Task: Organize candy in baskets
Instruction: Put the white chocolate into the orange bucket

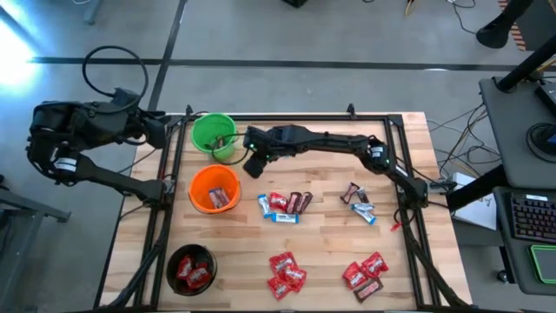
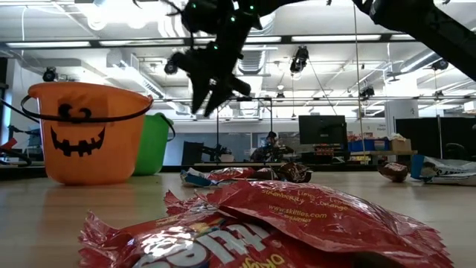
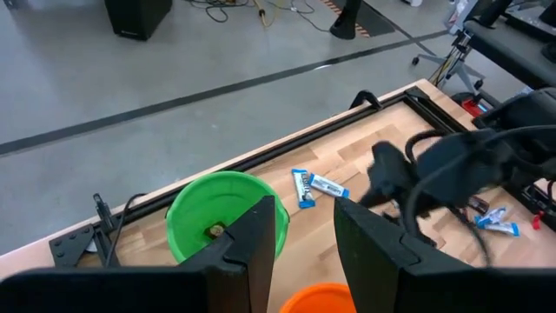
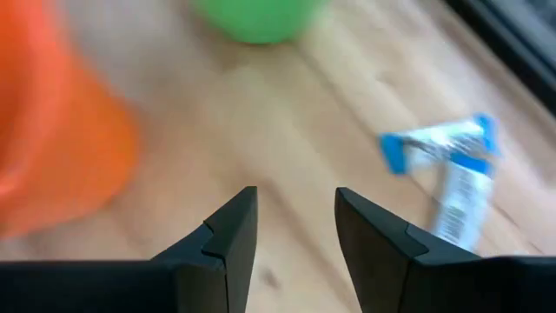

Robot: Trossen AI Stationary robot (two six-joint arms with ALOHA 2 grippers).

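Three baskets stand along the table's left side: green (image 1: 213,135) at the far end, orange (image 1: 214,189) in the middle, black (image 1: 191,267) near the front. Candy lies in loose piles on the wood: blue-and-white and brown pieces (image 1: 282,206), a second mixed pile (image 1: 358,202), and red pieces (image 1: 285,274) near the front. My right gripper (image 1: 254,165) hangs open above the table to the right of the green and orange baskets, nothing between its fingers (image 4: 295,204). A blue-and-white candy (image 4: 452,165) lies on the wood just beyond it. My left gripper (image 3: 304,217) waits open at the table's far left, raised.
The black basket holds red candy and the orange basket holds several pieces. More red candy (image 1: 365,274) lies at the front right. A black frame rail (image 1: 287,116) runs along the table's far edge. Bare wood lies between the piles.
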